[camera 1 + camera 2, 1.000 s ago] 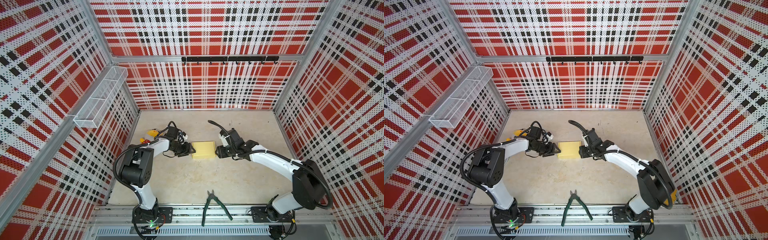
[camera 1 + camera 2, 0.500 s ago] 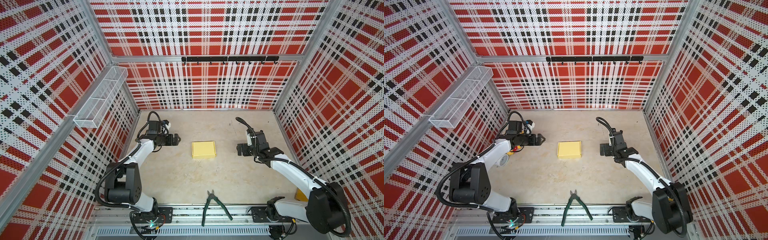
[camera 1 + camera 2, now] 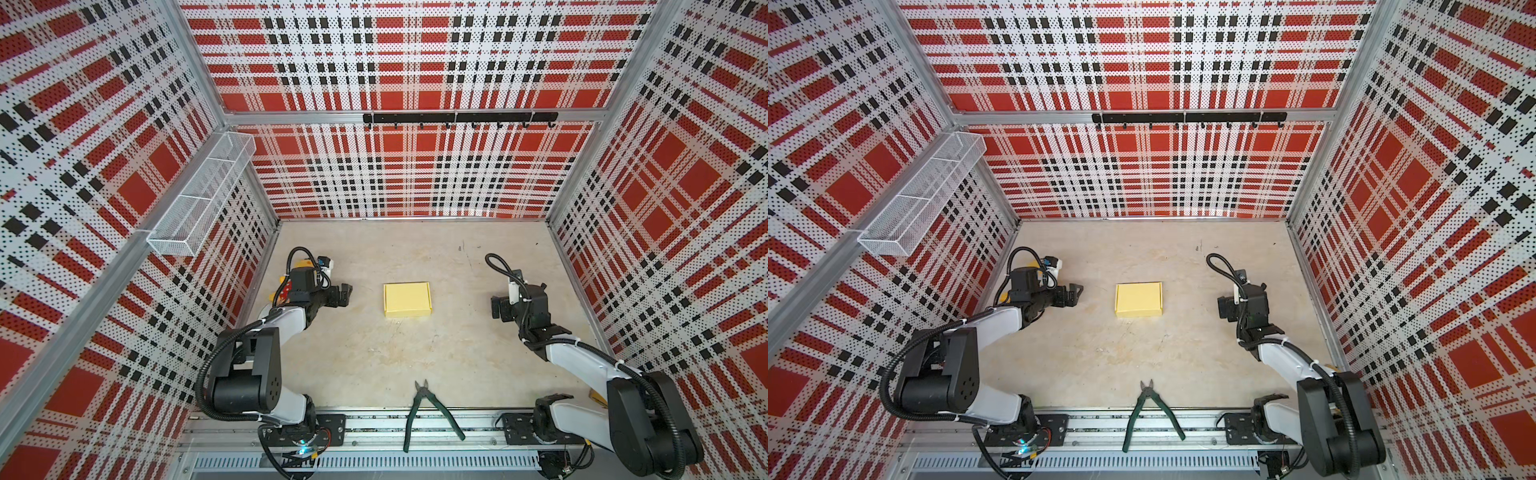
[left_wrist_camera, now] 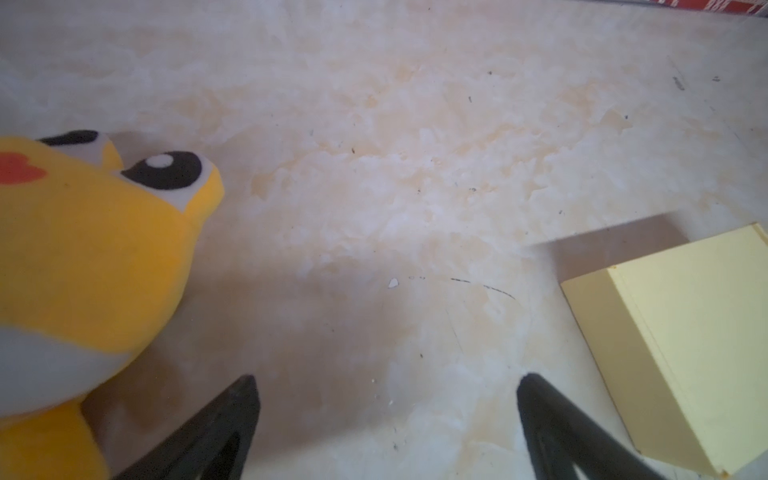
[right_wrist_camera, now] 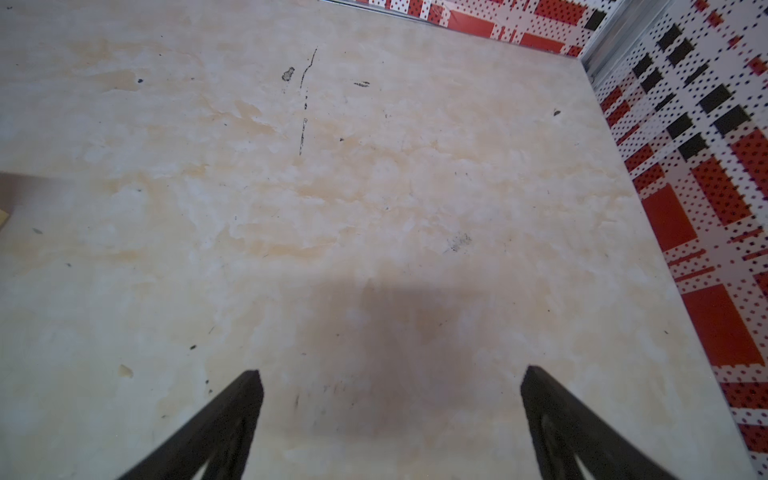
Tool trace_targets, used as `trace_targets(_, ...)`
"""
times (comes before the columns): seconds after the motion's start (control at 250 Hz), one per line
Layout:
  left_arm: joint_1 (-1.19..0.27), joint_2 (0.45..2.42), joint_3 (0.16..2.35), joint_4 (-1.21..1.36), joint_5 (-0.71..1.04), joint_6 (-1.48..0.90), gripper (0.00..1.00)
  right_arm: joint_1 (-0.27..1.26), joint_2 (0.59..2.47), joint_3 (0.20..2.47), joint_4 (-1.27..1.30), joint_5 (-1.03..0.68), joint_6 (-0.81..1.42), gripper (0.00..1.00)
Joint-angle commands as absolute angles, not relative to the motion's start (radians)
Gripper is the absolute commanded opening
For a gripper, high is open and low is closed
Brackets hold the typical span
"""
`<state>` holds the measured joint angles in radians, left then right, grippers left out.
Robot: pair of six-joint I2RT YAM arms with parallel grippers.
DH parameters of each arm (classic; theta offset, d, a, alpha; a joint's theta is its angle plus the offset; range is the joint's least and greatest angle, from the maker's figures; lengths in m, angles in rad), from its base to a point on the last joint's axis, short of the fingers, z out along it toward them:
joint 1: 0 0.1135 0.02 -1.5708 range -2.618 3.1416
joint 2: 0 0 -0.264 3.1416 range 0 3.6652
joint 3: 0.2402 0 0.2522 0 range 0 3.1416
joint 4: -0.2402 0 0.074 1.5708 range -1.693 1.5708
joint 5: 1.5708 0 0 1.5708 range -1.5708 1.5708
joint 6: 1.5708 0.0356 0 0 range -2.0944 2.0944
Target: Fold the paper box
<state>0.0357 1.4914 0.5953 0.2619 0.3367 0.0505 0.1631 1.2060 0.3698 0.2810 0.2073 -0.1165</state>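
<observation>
resting shut at the middle of the table (image 3: 374,353), the paper box (image 3: 407,299) appears fully folded, no flap standing open. left gripper (image 3: 343,293) and right gripper (image 3: 496,307) are both spread wide, empty, well apart from it. no step appears outstanding.

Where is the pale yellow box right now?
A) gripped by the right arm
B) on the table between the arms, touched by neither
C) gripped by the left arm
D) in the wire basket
B: the paper box lies on the table, with the left hand and the right hand both open and apart from it.
</observation>
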Motion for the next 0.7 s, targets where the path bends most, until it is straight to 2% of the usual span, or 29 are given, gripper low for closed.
trace_targets(0.0,0.042,1.471,0.531,0.57,0.381,0.033,1.0,0.12,1.228,0.31,0.657,0.189,-0.192,1.0)
trace_targets(0.156,0.041,1.473,0.473,0.724,0.37,0.053,1.0,0.09,1.34,0.271,0.909,0.107,-0.166,1.0)
trace_targets(0.26,0.053,1.522,0.402,0.919,0.366,0.043,0.99,0.082,1.399,0.299,0.934,0.08,-0.121,1.0)
trace_targets(0.416,0.054,1.52,0.371,0.968,0.32,0.03,1.0,0.078,1.62,0.298,1.183,0.067,-0.125,1.0)
trace_targets(0.492,0.048,1.527,0.373,0.968,0.288,0.027,0.99,0.06,1.566,0.331,1.016,0.112,-0.073,1.0)
trace_targets(0.56,0.025,1.537,0.382,0.947,0.193,0.028,0.99,0.04,1.597,0.396,0.946,0.178,-0.023,1.0)
trace_targets(0.636,0.023,1.595,0.356,1.057,0.126,0.001,0.99,0.035,1.582,0.39,0.93,0.212,-0.005,1.0)
trace_targets(0.696,0.016,1.579,0.366,1.01,0.111,0.013,0.99,0.035,1.593,0.381,0.968,0.207,-0.015,1.0)
